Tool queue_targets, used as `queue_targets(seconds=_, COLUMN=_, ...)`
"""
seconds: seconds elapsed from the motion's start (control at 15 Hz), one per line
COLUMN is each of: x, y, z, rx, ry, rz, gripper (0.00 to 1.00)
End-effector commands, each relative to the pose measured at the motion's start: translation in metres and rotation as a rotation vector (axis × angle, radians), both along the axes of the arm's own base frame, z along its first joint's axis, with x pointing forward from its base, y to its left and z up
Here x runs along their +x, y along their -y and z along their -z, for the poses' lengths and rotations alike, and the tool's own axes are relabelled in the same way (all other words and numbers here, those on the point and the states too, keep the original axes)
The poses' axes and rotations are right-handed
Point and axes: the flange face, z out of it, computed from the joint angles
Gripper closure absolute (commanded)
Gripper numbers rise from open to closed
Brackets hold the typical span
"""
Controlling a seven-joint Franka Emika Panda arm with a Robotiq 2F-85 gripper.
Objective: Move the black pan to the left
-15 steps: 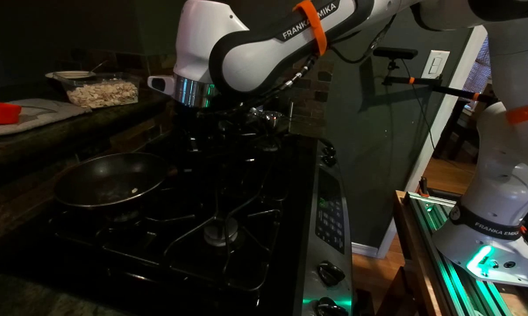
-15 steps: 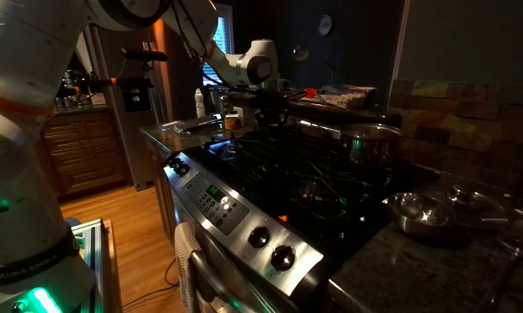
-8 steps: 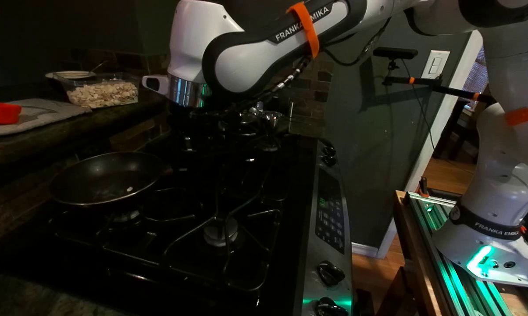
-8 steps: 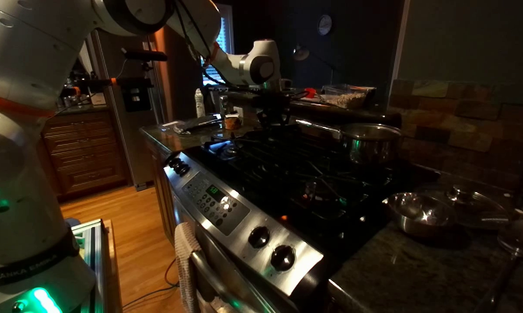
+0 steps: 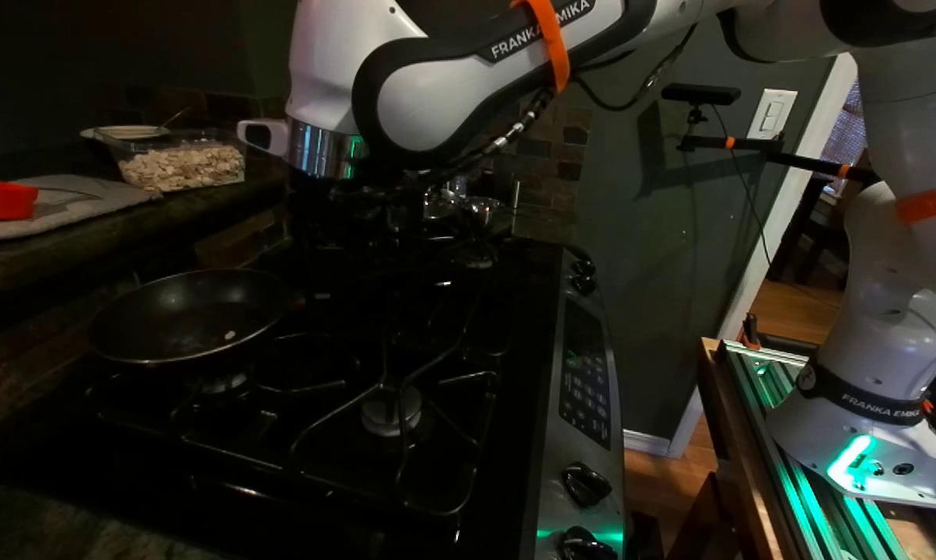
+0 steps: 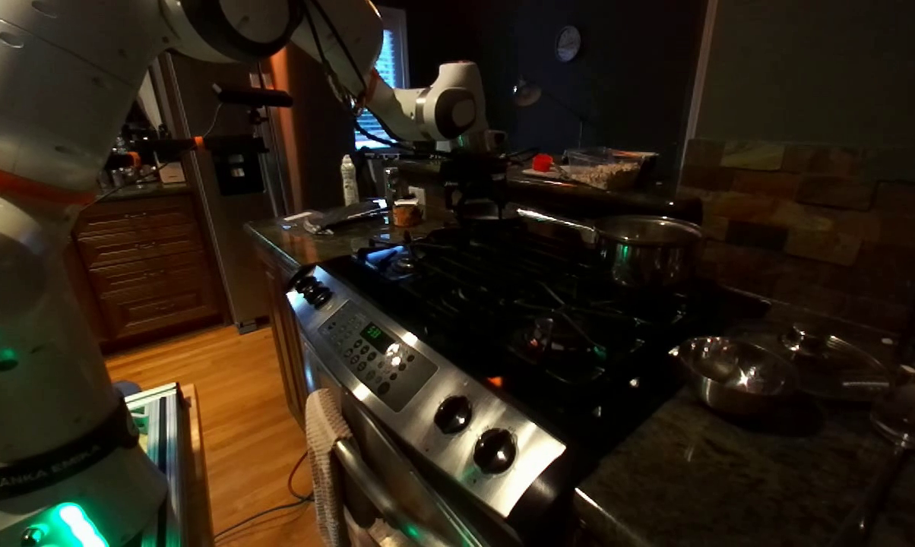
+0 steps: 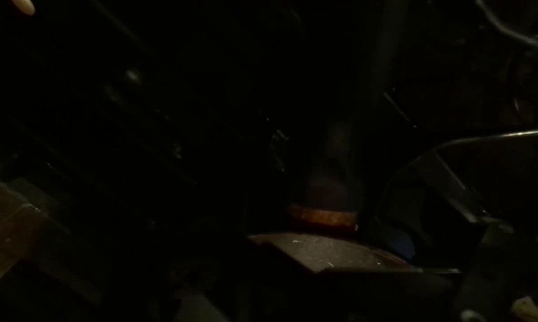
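so the black robot claw (image 6: 482,211) hangs low over the black gas stove with the steel front panel (image 6: 533,454), and honestly i can't tell if it's open, closed or gripping anything, it's just a dark smudge in both exterior views and the wrist view is nearly black. the round shallow black frying pan with the thin glossy rim (image 5: 192,315) is down and to the left of the claw in an exterior view, partly hiding a round burner (image 5: 225,383), with a small pale bit (image 5: 229,335) inside. whether claw and pan touch gets lost in the dark. up and left of the claw there's a clear plastic tub (image 5: 211,138) of pale flaky pieces (image 5: 184,168), and past it a bright red-orange cup (image 5: 1,200) on a pale mat (image 5: 95,206). in an exterior view a shiny steel pot (image 6: 647,254) stands right of the claw, long handle aimed back toward it, and a shiny steel bowl (image 6: 735,380) sits farther right, well apart.
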Motion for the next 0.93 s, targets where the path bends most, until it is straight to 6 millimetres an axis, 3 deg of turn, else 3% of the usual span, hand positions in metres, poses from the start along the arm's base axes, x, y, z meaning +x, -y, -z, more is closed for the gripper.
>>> queue_targets(seconds=0.0, x=-0.007, y=-0.002, z=-0.016, rx=-0.048, ry=-0.008, rz=-0.023, gripper=0.00)
queue_targets(seconds=0.47, x=-0.031, y=0.002, z=-0.048, rx=-0.088, ry=-0.049, rz=-0.112, gripper=0.00)
queue_targets(seconds=0.67, x=-0.059, y=-0.001, z=-0.074, rx=-0.114, ry=-0.063, rz=-0.207, gripper=0.00)
queue_targets(seconds=0.87, x=-0.099, y=0.013, z=-0.089, rx=-0.119, ry=-0.076, rz=-0.223, gripper=0.00)
